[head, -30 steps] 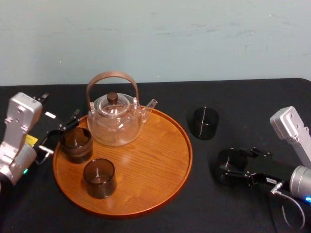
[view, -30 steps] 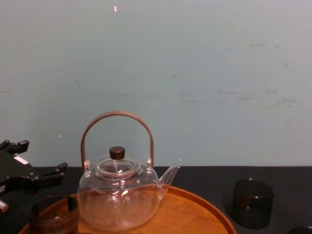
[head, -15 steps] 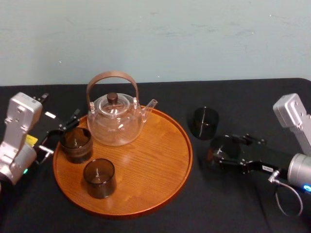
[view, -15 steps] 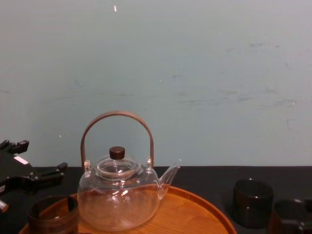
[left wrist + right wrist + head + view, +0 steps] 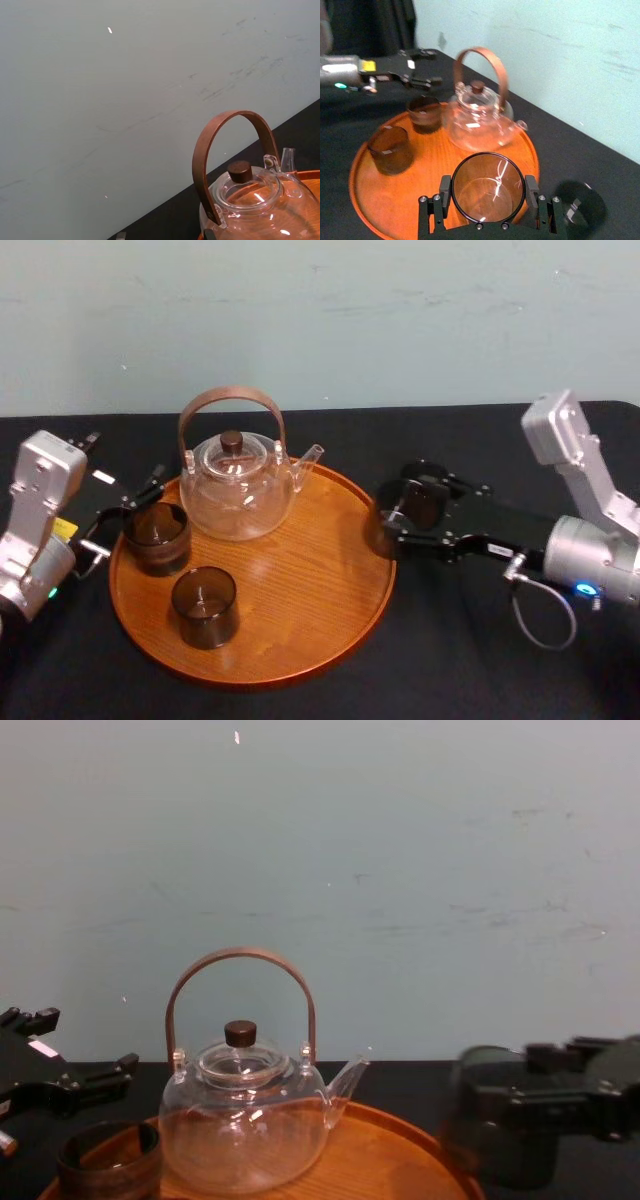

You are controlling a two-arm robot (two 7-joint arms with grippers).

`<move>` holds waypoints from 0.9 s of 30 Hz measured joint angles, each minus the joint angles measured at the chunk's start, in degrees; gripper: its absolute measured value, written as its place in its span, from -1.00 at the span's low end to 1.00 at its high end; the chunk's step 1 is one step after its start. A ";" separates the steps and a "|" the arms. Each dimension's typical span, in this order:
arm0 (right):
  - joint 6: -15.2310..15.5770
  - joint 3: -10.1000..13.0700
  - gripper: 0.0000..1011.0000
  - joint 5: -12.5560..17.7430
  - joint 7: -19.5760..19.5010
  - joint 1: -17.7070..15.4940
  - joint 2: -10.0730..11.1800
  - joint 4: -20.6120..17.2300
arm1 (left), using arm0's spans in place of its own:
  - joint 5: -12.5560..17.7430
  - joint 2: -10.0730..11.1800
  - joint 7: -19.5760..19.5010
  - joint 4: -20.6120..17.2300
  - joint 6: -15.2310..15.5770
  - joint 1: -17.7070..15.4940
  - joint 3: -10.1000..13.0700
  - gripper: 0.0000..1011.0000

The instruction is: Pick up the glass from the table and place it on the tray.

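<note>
A dark, see-through glass (image 5: 487, 185) sits between the two fingers of my right gripper (image 5: 488, 194), and both fingers touch its sides. In the head view the right gripper (image 5: 390, 523) holds it at the right rim of the round wooden tray (image 5: 300, 640). The chest view has the gripper (image 5: 500, 1120) at the lower right, raised off the table. My left gripper (image 5: 125, 512) stands open at the tray's left edge, beside another dark glass (image 5: 157, 537) that stands on the tray.
On the tray's far side stands a clear teapot (image 5: 237, 490) with a brown handle, and a dark glass (image 5: 204, 606) stands on its near left. One more dark glass (image 5: 580, 207) stands on the black table right of the tray. The tray's middle and right are bare wood.
My right gripper has carried the glass left and upward, from the table's right side to the tray's right rim. The left arm has not moved.
</note>
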 joint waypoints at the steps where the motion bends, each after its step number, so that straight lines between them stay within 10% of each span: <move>1: -0.25 -0.81 0.78 0.00 0.36 0.81 -0.41 0.17 | 0.00 0.00 0.00 0.00 0.00 0.00 0.00 0.98; 27: -1.49 -10.75 0.78 -1.65 2.91 8.61 -6.28 5.81 | 0.00 0.00 0.00 0.00 0.00 0.00 0.00 0.98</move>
